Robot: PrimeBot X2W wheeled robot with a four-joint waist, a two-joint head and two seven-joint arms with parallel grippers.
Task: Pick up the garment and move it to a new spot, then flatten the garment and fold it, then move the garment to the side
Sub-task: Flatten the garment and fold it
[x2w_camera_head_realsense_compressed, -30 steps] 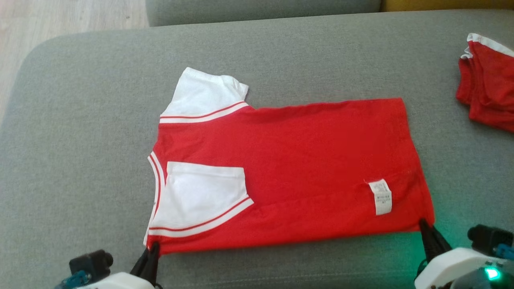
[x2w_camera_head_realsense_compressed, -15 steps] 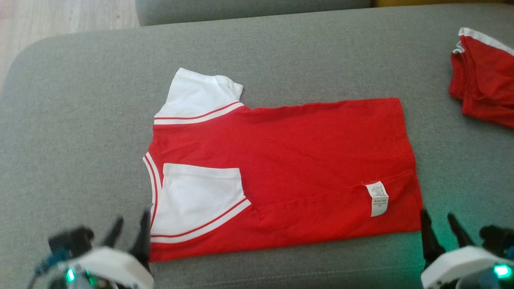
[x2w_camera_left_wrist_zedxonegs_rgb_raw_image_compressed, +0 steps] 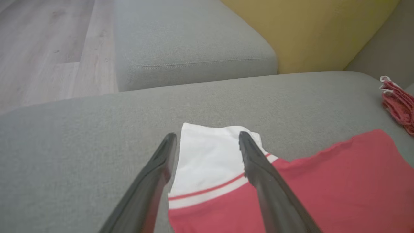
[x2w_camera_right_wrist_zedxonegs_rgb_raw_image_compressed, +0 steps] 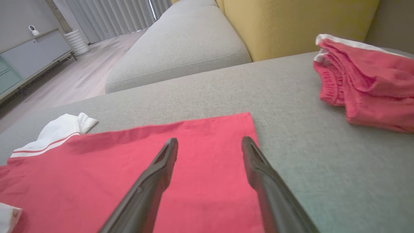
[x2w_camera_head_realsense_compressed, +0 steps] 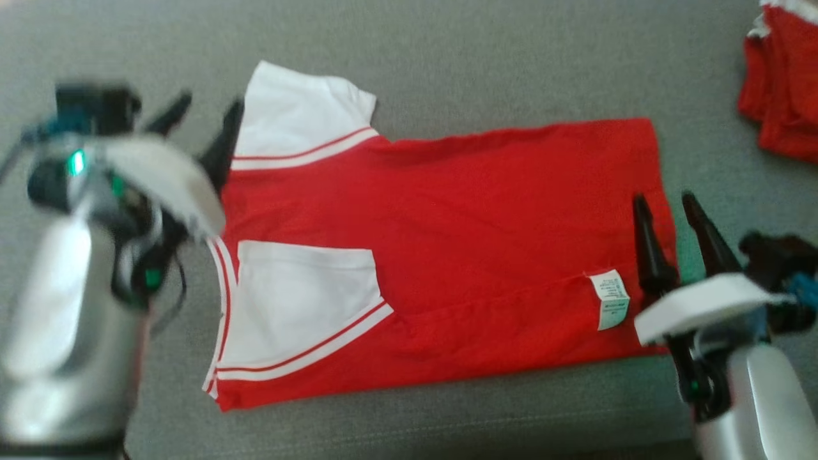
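Observation:
The garment (x2w_camera_head_realsense_compressed: 460, 230) is a red shirt with white sleeves, lying flat on the grey sofa cushion with its near long side folded over, a white label up. My left gripper (x2w_camera_head_realsense_compressed: 211, 108) hovers open at the far white sleeve (x2w_camera_left_wrist_zedxonegs_rgb_raw_image_compressed: 207, 155), holding nothing. Over the garment's right hem (x2w_camera_right_wrist_zedxonegs_rgb_raw_image_compressed: 226, 155) my right gripper (x2w_camera_head_realsense_compressed: 664, 201) stands open and empty.
A second red garment (x2w_camera_head_realsense_compressed: 783, 76) lies bunched at the far right of the cushion (x2w_camera_head_realsense_compressed: 511, 57). Behind are another grey cushion (x2w_camera_left_wrist_zedxonegs_rgb_raw_image_compressed: 190, 42), a yellow cushion (x2w_camera_right_wrist_zedxonegs_rgb_raw_image_compressed: 291, 22) and wooden floor (x2w_camera_left_wrist_zedxonegs_rgb_raw_image_compressed: 45, 48) to the left.
Both grippers have opened, let go of the garment's near corners and moved away from me, the left to its far side, the right only partway. The camera has shifted too.

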